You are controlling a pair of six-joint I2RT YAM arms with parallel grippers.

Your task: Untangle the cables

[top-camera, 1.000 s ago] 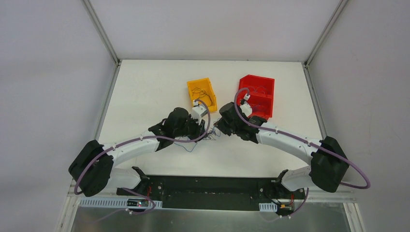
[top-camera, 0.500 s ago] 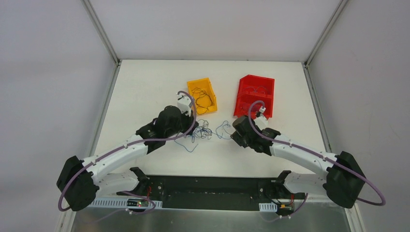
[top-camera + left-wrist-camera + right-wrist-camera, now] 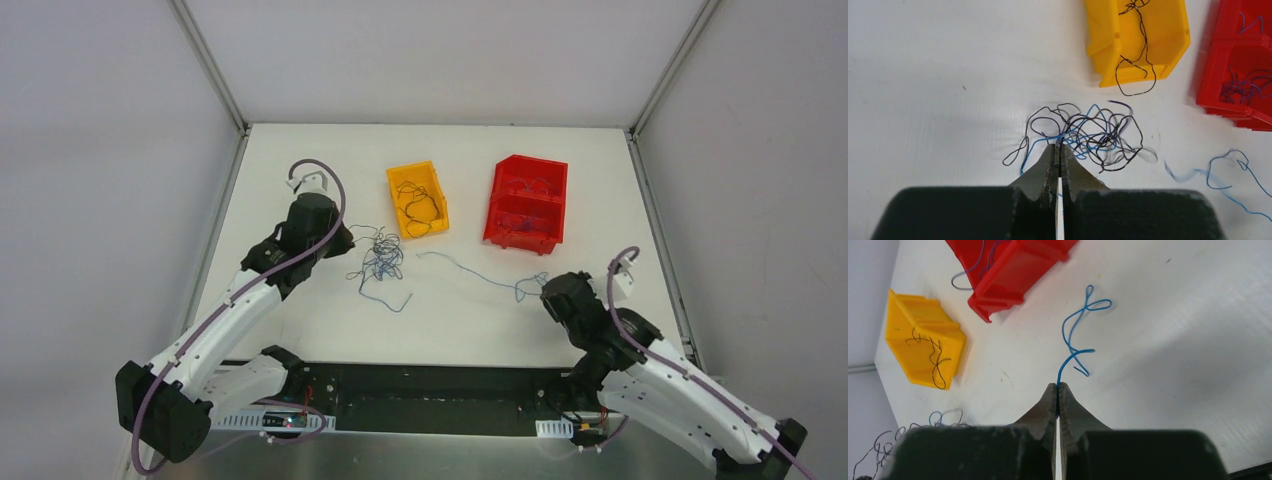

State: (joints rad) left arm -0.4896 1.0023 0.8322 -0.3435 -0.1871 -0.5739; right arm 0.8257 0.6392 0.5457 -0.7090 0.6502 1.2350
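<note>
Both arms have hold of wire here. The left gripper [image 3: 1058, 146] has its jaws pinched right together on a couple of strands at about the 10 o'clock edge of the cables [image 3: 1083, 135]. They're a curly blue-and-black knot on the white table [image 3: 600, 200], toward 7 o'clock from the yellow bin [image 3: 396, 195].

The right gripper [image 3: 1058, 386] is closed tight too, nipping the end of a single blue cable [image 3: 1074, 327]. From above, that blue cable starts just beside the knot and runs loose across the table toward 4 o'clock.

The yellow bin has black wires in it, with one hanging over its front lip. The red bin [image 3: 500, 200], at 3 o'clock from the yellow one, holds blue ones.
</note>
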